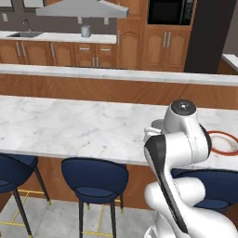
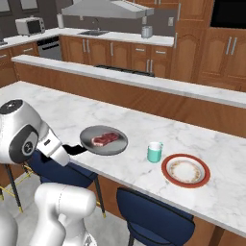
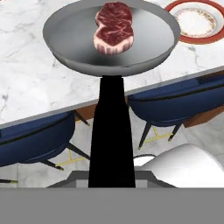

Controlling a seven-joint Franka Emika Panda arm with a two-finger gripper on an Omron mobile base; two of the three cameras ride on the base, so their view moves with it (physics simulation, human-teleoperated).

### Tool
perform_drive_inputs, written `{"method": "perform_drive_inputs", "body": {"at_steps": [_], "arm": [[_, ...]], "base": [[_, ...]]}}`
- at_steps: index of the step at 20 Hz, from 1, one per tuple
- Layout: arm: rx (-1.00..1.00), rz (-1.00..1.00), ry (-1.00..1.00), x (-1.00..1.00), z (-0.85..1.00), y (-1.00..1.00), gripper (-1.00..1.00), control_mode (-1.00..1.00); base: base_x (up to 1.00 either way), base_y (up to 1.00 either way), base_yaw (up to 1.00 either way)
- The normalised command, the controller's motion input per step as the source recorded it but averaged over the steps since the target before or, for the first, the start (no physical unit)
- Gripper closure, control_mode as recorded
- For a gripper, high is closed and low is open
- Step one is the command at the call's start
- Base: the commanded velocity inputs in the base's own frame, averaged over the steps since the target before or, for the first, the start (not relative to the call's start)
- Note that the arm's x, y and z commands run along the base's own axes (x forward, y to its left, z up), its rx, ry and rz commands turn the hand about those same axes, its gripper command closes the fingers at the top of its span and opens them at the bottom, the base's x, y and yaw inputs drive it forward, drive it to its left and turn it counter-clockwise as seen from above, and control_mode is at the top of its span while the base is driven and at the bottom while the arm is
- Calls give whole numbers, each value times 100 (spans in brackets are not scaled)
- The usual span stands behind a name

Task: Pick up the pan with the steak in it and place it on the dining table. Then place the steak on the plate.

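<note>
Item: pan (image 2: 104, 140), small, round, shallow, grey metal, with a straight black handle (image 3: 111, 131). Location: carried over the near edge of the dining table (image 2: 144, 134), dish above the marble, handle reaching back over the blue stools (image 2: 153, 216); whether the base touches the top you cannot tell from these views. Hold: the gripper (image 3: 112, 181) is pinched tight on the outer end of the handle, its fingertips hidden behind the black bar in the hand view. Handling, as a judgement: rigid metal, likely moderate in weight, and held far from its centre, so expect it to want to droop or twist about the handle; keep it level as you set it down. Contents: steak (image 2: 105, 139), one flat raw slab, red-pink with whitish marbling, lying loose near the middle of the dish. Judged soft, floppy and slick; it may slide on smooth metal if you tilt. When you take it, pinch across a narrow edge, firmly. Destination: plate (image 2: 185, 170), reddish-brown rim, pale centre, resting on the table beyond a teal cup (image 2: 154, 152) that stands between it and the pan.
</note>
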Motion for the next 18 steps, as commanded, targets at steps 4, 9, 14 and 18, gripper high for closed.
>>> {"method": "perform_drive_inputs", "body": {"at_steps": [4, 9, 14, 18], "arm": [[0, 0, 0, 19, -42, -31, 100, -100], [0, 0, 0, 7, -45, -39, 100, -100], [-2, 1, 0, 9, -25, -11, 100, -100], [0, 0, 0, 0, -4, 0, 100, -100]], "base": [[0, 0, 0], [0, 0, 0], [0, 0, 0], [0, 0, 0]]}}
